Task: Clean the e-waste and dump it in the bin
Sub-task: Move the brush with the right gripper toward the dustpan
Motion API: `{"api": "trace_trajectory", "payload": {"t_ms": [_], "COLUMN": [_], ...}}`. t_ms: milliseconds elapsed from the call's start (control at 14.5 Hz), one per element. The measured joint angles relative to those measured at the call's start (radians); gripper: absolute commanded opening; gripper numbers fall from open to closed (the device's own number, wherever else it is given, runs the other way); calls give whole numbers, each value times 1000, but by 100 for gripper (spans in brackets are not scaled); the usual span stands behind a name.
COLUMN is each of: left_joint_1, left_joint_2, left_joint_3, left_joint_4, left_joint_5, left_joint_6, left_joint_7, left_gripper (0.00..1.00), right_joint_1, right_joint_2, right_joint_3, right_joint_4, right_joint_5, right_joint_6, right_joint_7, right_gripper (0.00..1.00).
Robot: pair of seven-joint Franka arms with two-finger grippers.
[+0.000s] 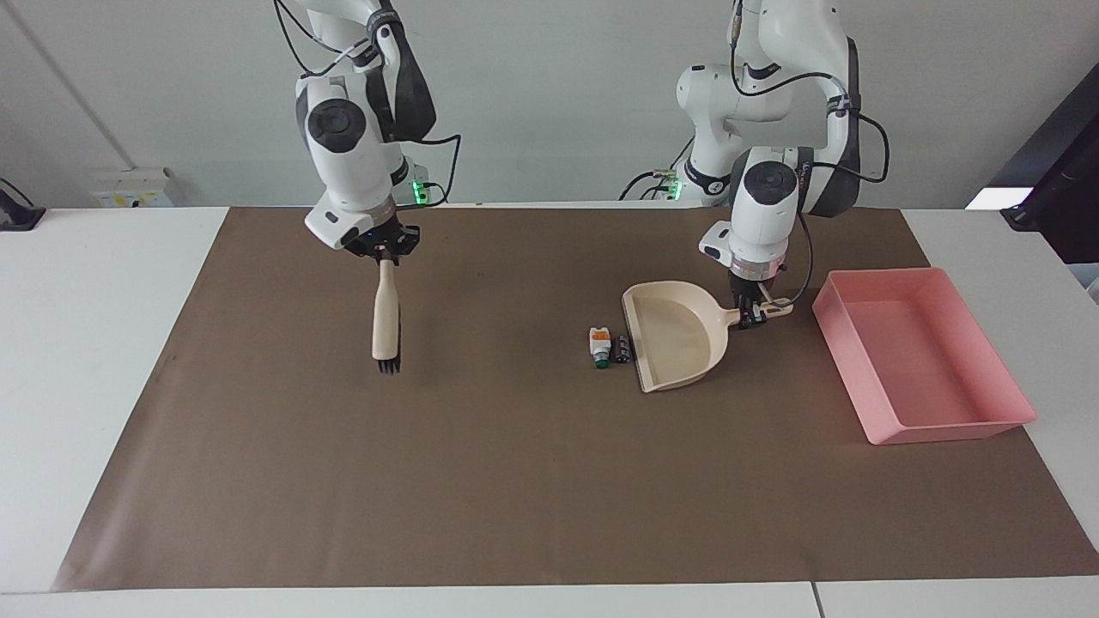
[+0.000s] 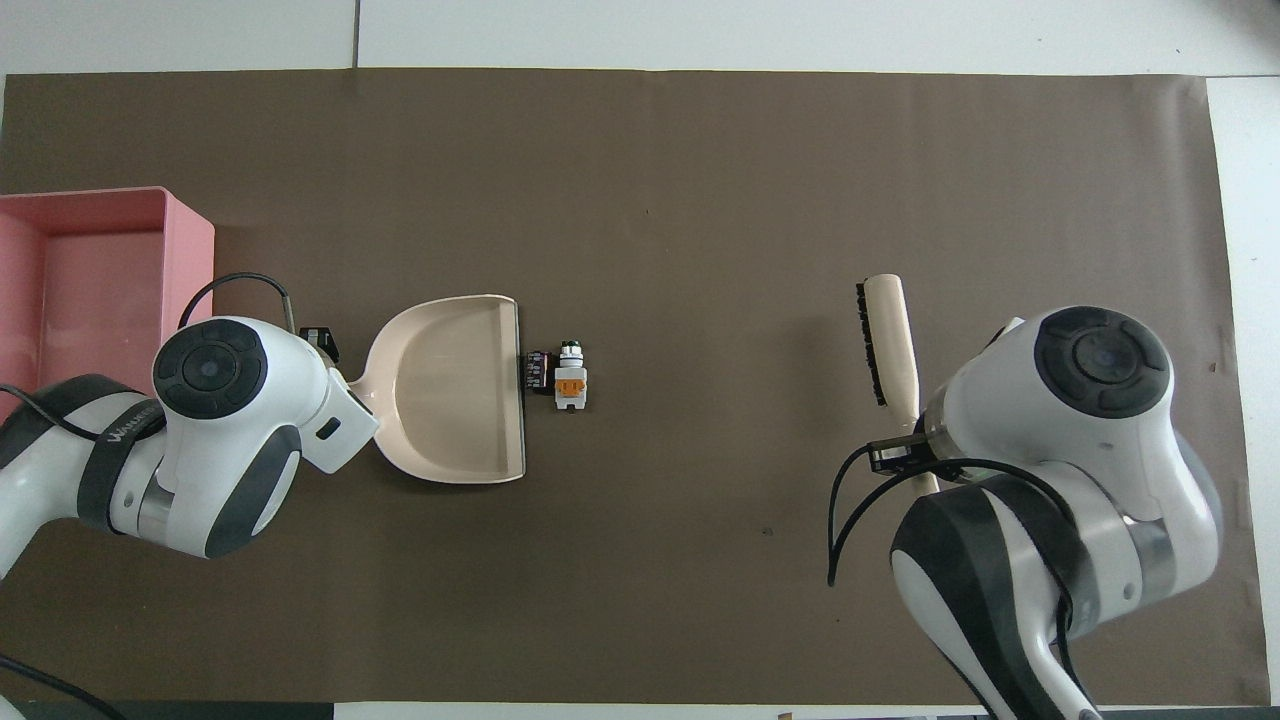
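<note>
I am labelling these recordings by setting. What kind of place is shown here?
Probably a robotics lab: a white table under a brown paper mat, a plain grey wall, and staged props, a cream plastic dustpan and a pink plastic tray.

Dustpan (image 1: 674, 336): smooth cream plastic, slightly glossy. Bin (image 1: 923, 360): smooth pink plastic, satin finish. Brush (image 1: 385, 319): smooth cream handle, stiff black bristles. Mat (image 1: 515, 481): matt brown paper over the white table (image 1: 86, 292). Arm shells: glossy white plastic.

pink bin (image 1: 987, 426), cream dustpan (image 1: 674, 339), brown mat (image 1: 515, 481)
</note>
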Motion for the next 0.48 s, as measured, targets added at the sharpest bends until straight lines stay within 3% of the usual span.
{"api": "trace_trajectory", "payload": {"t_ms": [276, 483], "left_joint_1": [1, -1], "left_joint_2": [-1, 1], "left_joint_3": [3, 2], "left_joint_4": [69, 88], "left_joint_5": [7, 108], "left_joint_6": [-97, -122], "left_joint_7": [6, 24], "left_gripper": [0, 0], "right_joint_1": [201, 287], "right_joint_2": [143, 239], "right_joint_3": [3, 3], "right_joint_4": [61, 142], "right_joint_5": [0, 0], "right_joint_6": [80, 79], "right_joint_7": [227, 249], "right_gripper": [0, 0]}}
